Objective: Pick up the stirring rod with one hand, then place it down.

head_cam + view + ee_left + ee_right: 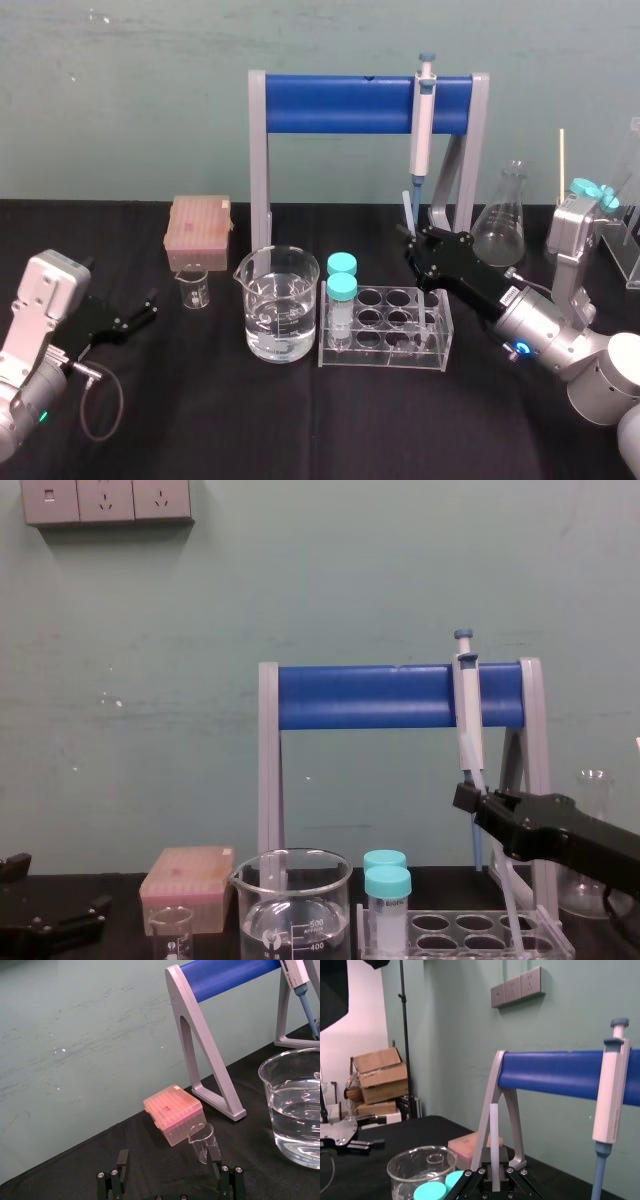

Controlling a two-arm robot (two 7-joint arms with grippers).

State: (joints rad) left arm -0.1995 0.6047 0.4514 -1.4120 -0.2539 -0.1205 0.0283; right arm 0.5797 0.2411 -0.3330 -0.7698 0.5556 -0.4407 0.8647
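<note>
Gripping the stirring rod (494,1135), the right pincer (413,242) hides its middle; the left pincer (152,305) idles, spread wide.

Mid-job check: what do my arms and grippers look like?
Both arms have silver-grey rounded housings and black two-finger grippers: left gripper, right gripper. A grey cable loops off the left wrist, near a green light. The right arm shows a blue light.

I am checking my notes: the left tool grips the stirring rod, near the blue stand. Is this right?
Not quite: the right tool grips the stirring rod, near the blue stand, as the right wrist view shows. The left tool is open.
</note>
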